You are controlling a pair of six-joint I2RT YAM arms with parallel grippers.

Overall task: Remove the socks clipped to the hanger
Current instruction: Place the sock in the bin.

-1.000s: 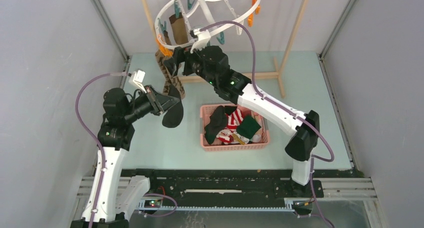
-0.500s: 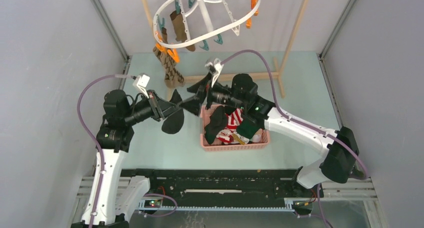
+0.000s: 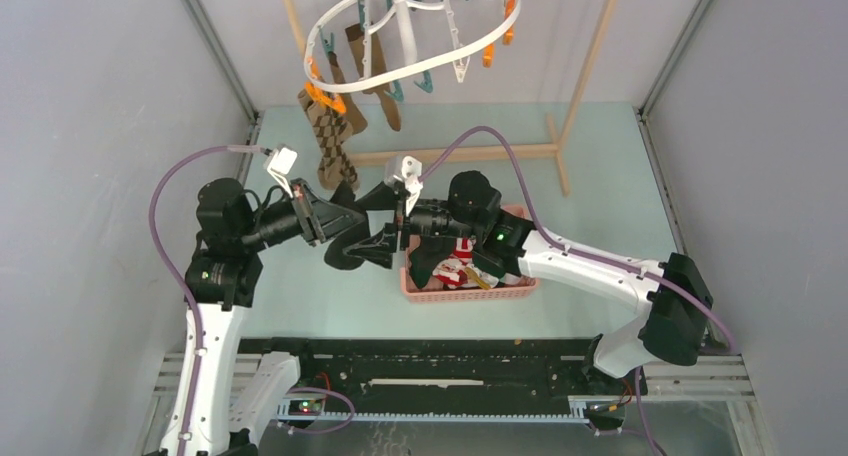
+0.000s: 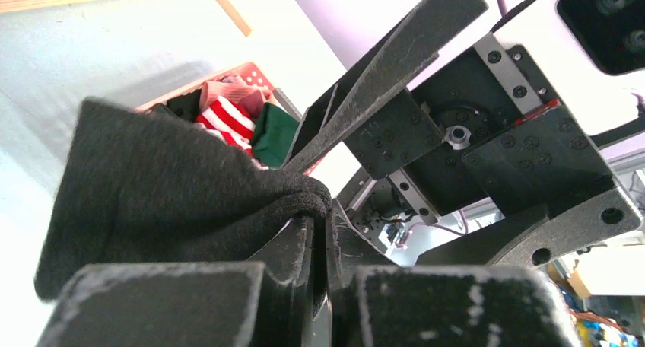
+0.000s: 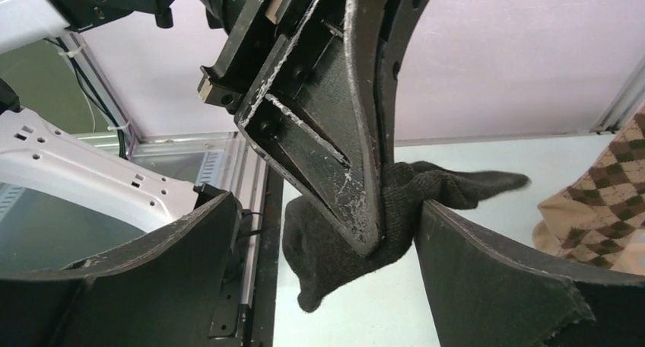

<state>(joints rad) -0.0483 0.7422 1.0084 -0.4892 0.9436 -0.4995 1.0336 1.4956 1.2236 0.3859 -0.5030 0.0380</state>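
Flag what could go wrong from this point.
1. The open right end effector straddles the left end effector, shut on the black sock; closing may clamp the left one instead of fabric.
2. The sock hangs beside the pink basket, not over it; an early release could drop it on the table.

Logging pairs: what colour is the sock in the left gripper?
Plain black; the sock shows best in the left wrist view.

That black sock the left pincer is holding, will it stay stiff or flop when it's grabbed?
Likely floppy: the black sock droops either side of the left pincer. Probably light, since one pinched fold holds it. Its fuzzy knit should not slip much.
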